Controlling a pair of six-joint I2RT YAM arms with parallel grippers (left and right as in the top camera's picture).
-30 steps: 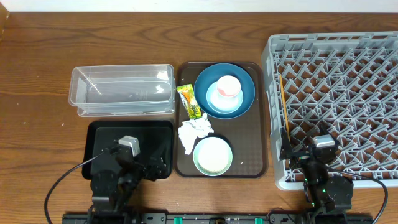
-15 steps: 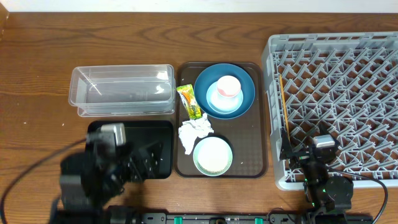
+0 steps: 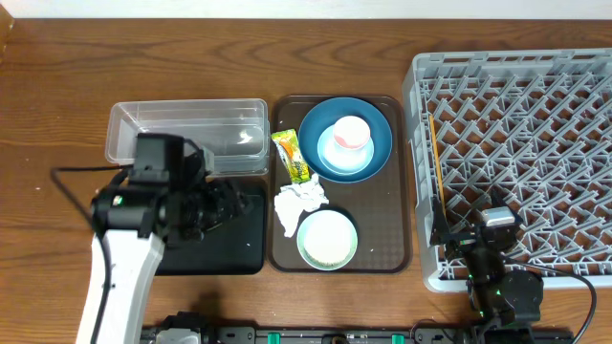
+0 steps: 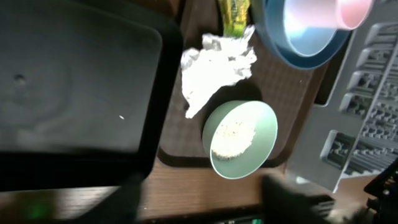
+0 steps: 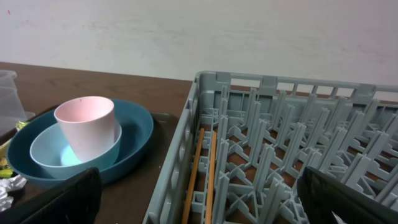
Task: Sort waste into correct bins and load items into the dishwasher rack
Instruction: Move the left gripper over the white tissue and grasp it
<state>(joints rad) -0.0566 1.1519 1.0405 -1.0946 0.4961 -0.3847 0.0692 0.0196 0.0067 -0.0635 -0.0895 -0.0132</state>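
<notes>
Frankly, only the chopsticks are sorted so far — tissue (image 3: 301,203), wrapper (image 3: 290,156) and the mint bowl (image 3: 327,239) with its rice (image 4: 233,134) sit on the brown tray (image 3: 397,239) beside the stacked plate (image 3: 378,129), blue bowl (image 5: 46,149) and pink cup (image 3: 349,134); the rack (image 3: 516,143) holds no dishes. My left claw (image 3: 229,201) hangs spread and empty over the black tray (image 3: 249,244), my right claw (image 5: 205,199) spread by the rack.

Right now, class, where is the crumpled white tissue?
In the overhead view, the crumpled tissue lies on the brown tray's left side, between the snack wrapper and the mint-green bowl.
</notes>
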